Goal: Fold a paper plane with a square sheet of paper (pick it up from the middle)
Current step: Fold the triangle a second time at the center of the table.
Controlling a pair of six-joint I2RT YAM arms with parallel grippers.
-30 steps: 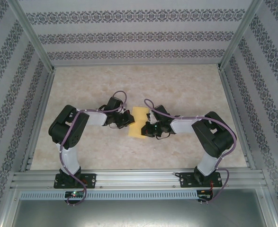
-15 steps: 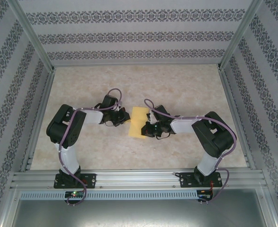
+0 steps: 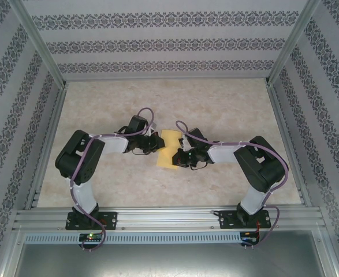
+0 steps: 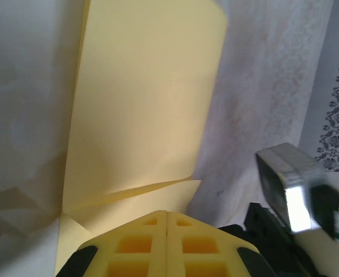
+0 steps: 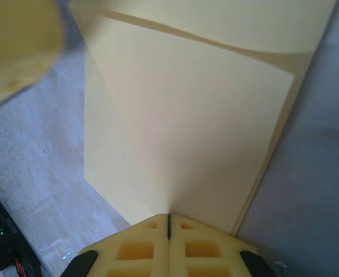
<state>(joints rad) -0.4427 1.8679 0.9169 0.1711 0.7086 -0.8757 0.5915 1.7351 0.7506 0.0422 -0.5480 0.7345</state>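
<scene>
Two arms meet at mid-table (image 3: 215, 104), elbows out, wrists turned in toward each other. Paper (image 3: 168, 151) lies flat on the table between them, about centre, yellow, folded into a strip that runs away from the bases. It looks narrower than a square.

Left gripper (image 3: 153, 144) sits at the paper's left edge, about midway along. In the left wrist view its yellow fingers are pressed together, seam closed, left gripper (image 4: 167, 214) tips right at the paper (image 4: 146, 98). One flap there lifts a bit off the layer under it, curled edge just ahead of the tips. Can't tell if any layer is caught between the fingers or if they only rest on it.

Right gripper (image 3: 179, 157) is at the paper's right edge, nearer the bases. Right wrist view: right gripper (image 5: 169, 217) fingers also pressed together, paper (image 5: 186, 127) running up to the seam, a soft crease fanning out from that spot, a second layer edge showing along the right side. Pinch or just contact, can't tell.

Table is pale marbled, boxed in by patterned walls (image 3: 157, 43) and a metal frame (image 3: 169, 218) along the near edge
</scene>
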